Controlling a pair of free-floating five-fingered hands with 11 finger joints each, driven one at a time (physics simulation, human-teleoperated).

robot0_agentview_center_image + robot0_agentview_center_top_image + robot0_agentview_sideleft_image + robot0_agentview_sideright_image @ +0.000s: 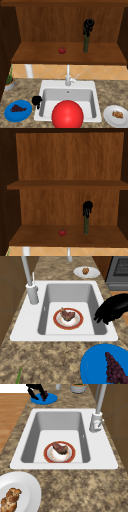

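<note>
- The right hand (88, 26) was up in the wall cabinet, fingers curled down round the top of a tall dark green bottle (85, 44) that stood upright on the lower shelf (37, 56); the upper view showed the same grip (87, 207) on the bottle (86, 225)
- To handle that bottle well, the grip probably ought to sit firm on the neck and the lift go straight up, since a thing so tall and thin would likely tip if dragged sideways
- A small red tomato (62, 50) lay on the same shelf to the bottle's left, apart from it, so a move towards that side called for care
- The left hand (36, 100) hung at the sink's (93, 86) front left corner, just beside the blue plate (10, 116) of dark grapes (17, 108); in the left side view its fingers (105, 316) looked loosely bent over the sink rim and held nothing
- A red-rimmed plate (79, 321) with a piece of meat (67, 315) lay in the basin; in the front view a big red round shape (67, 115) covered that spot
- Hard to tell: how far the fingers wrapped behind the bottle, and whether it had a cap
- A white plate (110, 117) with bread (117, 114) sat on the table at the right, cut off by the frame edge
</note>
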